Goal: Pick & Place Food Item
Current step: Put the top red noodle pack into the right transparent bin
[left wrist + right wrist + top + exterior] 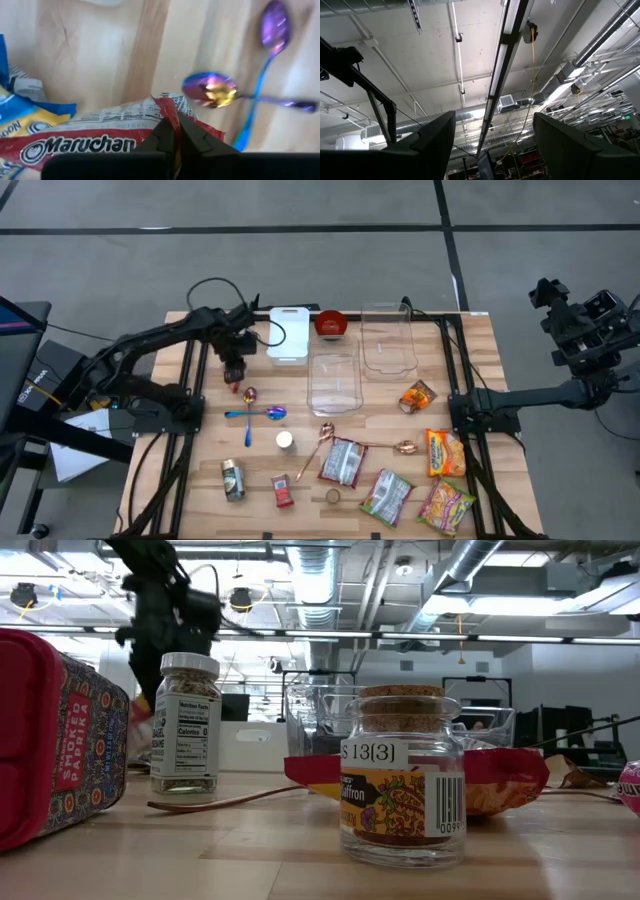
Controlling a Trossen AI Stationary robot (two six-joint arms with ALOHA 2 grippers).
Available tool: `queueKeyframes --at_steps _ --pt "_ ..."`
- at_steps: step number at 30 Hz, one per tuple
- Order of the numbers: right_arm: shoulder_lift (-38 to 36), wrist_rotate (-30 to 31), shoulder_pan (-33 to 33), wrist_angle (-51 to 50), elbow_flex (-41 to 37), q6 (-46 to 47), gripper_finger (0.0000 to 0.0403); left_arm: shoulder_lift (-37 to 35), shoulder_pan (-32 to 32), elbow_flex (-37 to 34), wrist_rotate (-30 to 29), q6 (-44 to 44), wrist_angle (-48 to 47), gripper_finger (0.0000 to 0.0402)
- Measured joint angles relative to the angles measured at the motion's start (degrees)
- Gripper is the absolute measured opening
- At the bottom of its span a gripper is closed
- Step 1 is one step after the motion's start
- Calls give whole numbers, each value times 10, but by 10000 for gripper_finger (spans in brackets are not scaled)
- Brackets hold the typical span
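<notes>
A Maruchan noodle packet [95, 137], red, white and blue, hangs under my left gripper [176, 131], which is shut on it. In the high view that gripper [234, 370] stands over the table's left part, near the far edge, and only a red bit of the packet [237, 388] shows below it. The low view shows the left gripper [165, 610] behind the jars. My right gripper [495, 145] is raised off the table's right side [548, 292], points up at the ceiling and is open, holding nothing. My left gripper pinches a red corner of the packet's edge [167, 112] between its two fingertips. The fingers come from above and point down. The packet hangs below them, spread to one side, over the bare wood.
Two iridescent spoons [255, 413] lie crossed just nearer than the left gripper. At the back stand an open white box [288, 335], a red bowl [331, 325] and two clear tubs [335, 380]. Jars, a copper spoon and several snack packets [445, 452] fill the near half.
</notes>
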Motion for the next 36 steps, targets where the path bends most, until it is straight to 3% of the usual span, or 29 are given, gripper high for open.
queueKeyframes --at_steps 7,11,14,18,27,31,36 --pt "6 0 0 -7 0 2 260 -114 -12 0 79 -137 12 0" --pt "21 -15 0 -14 0 3 260 -182 -40 0 121 -246 65 0" --pt "41 -16 0 -17 0 3 260 -225 -73 0 126 -349 159 0" --pt "79 -15 0 -29 0 3 260 -256 -124 0 91 -471 375 0" --pt "201 -15 0 -75 57 -4 260 -192 -187 1 -107 -593 832 0" --pt "274 -19 0 -151 123 -42 260 -127 -190 1 -137 -625 970 0" --pt "345 -11 -2 -193 195 -104 260 -42 -195 4 -157 -693 1077 0"
